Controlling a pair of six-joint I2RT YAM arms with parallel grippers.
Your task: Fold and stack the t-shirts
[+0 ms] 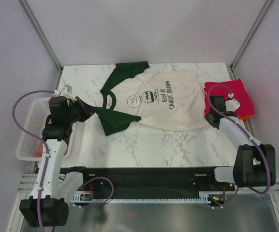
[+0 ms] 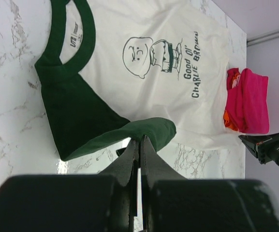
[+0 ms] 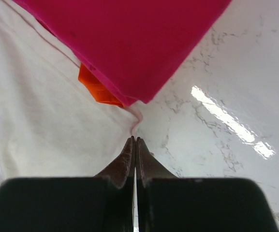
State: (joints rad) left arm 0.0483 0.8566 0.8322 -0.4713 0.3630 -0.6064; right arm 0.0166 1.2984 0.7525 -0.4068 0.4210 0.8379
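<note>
The cream t-shirt (image 1: 178, 104) with dark green sleeves and a Charlie Brown print lies spread on the marble table (image 1: 154, 150). My left gripper (image 1: 88, 111) (image 2: 140, 140) is shut on the edge of its near green sleeve (image 2: 81, 121), which is lifted and folded over. At the shirt's right hem corner, my right gripper (image 1: 211, 112) (image 3: 136, 138) is shut on a small pucker of cream cloth (image 3: 42, 130). Just beyond it, a folded magenta t-shirt (image 1: 228, 96) (image 3: 129, 43) lies on top of an orange t-shirt (image 3: 98, 87).
A white lattice basket (image 1: 28, 130) stands at the table's left edge beside the left arm, with something pinkish inside. Metal frame posts rise at the back corners. Grey walls close in on both sides.
</note>
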